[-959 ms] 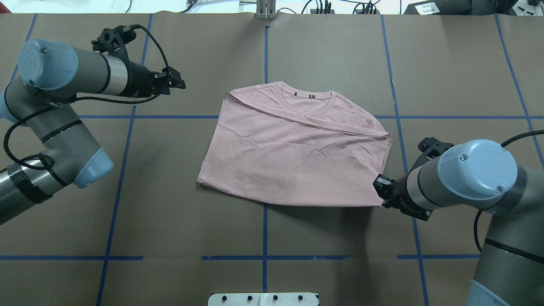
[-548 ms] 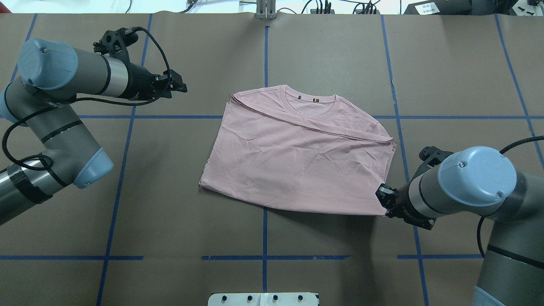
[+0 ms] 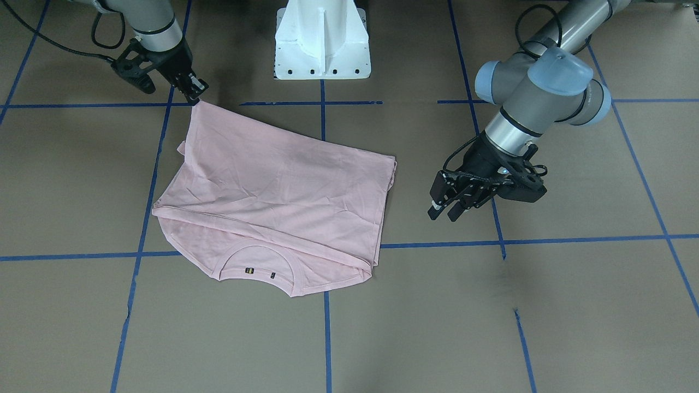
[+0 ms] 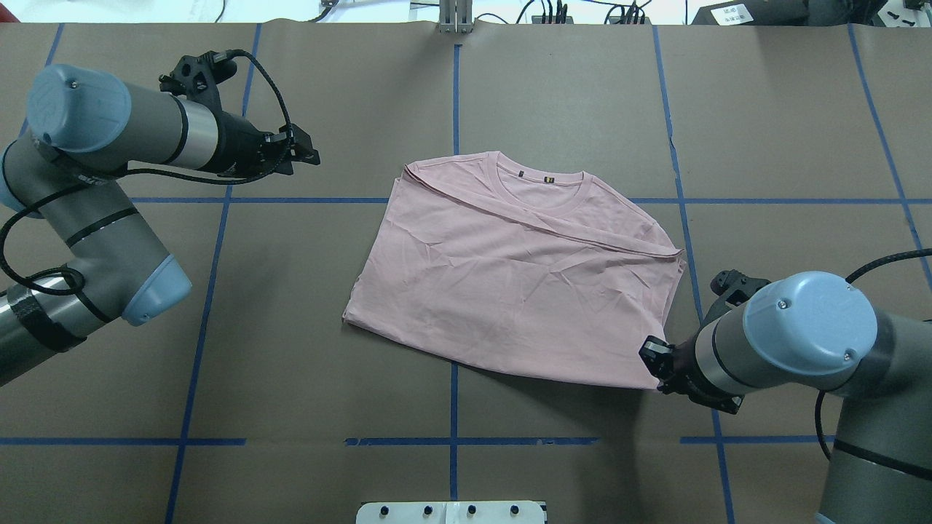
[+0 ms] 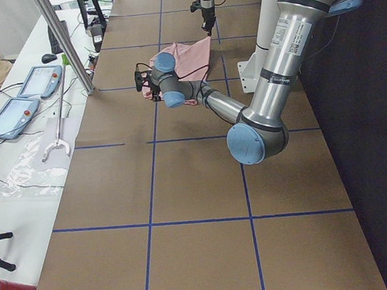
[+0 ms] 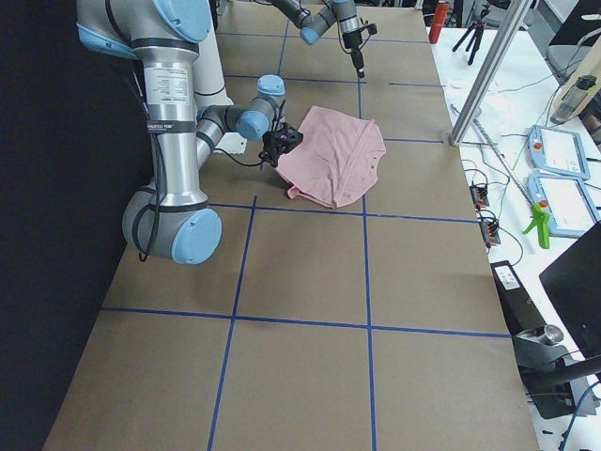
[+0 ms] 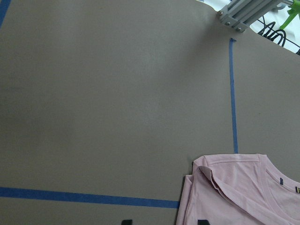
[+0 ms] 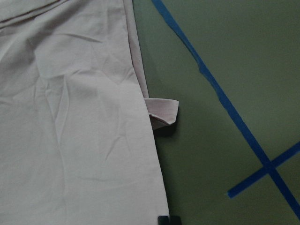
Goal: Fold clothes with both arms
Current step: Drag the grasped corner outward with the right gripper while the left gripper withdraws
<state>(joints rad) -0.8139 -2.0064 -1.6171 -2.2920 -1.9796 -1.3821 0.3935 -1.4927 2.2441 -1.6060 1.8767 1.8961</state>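
Observation:
The light pink T-shirt (image 4: 510,291) lies folded mid-table with plain pink cloth up and the ribbed collar (image 4: 542,185) at the far side; its print is hidden. My right gripper (image 4: 653,360) is shut on the shirt's near right corner and holds it just above the table; this also shows in the front view (image 3: 195,98). The right wrist view shows the shirt's edge (image 8: 70,117) with a small turned-up flap. My left gripper (image 4: 309,149) is open and empty, well to the left of the shirt and clear of it, as in the front view (image 3: 443,210).
The white pedestal base (image 3: 322,38) stands at the near edge between the arms. Blue tape lines (image 4: 453,94) cross the brown table cover. A metal post (image 4: 455,18) stands at the far edge. Tablets (image 6: 559,188) lie on a side bench beyond it.
The right gripper has pulled the shirt's corner toward the robot, and the whole shirt has slid and turned slightly toward the right. The left arm has barely moved.

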